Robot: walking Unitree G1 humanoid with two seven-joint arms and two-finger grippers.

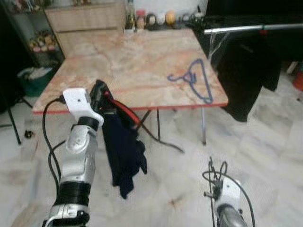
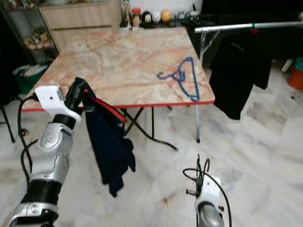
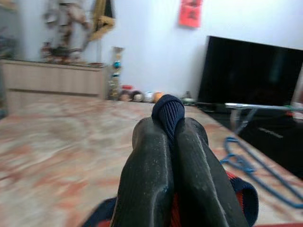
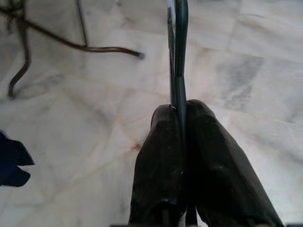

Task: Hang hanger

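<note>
A: Where's the hanger?

B: A blue hanger (image 1: 195,79) lies flat on the marble-look table (image 1: 118,61), near its right front corner. Nothing touches it.

A: Left gripper?

B: The left gripper (image 3: 171,142) is raised at the table's front edge, fingers pinched tight on a navy garment (image 1: 122,151). The cloth hangs down below the table edge toward the floor. A red strip shows w/ it; can't tell if that's another hanger.

A: Right gripper?

B: The right gripper (image 4: 182,123) is low over the pale tiled floor (image 1: 265,161), fingers closed on a thin dark upright strip.

A: Anything else?

B: A metal rail (image 1: 251,28) stands right of the table w/ a black garment (image 1: 246,71) hanging from it.
</note>
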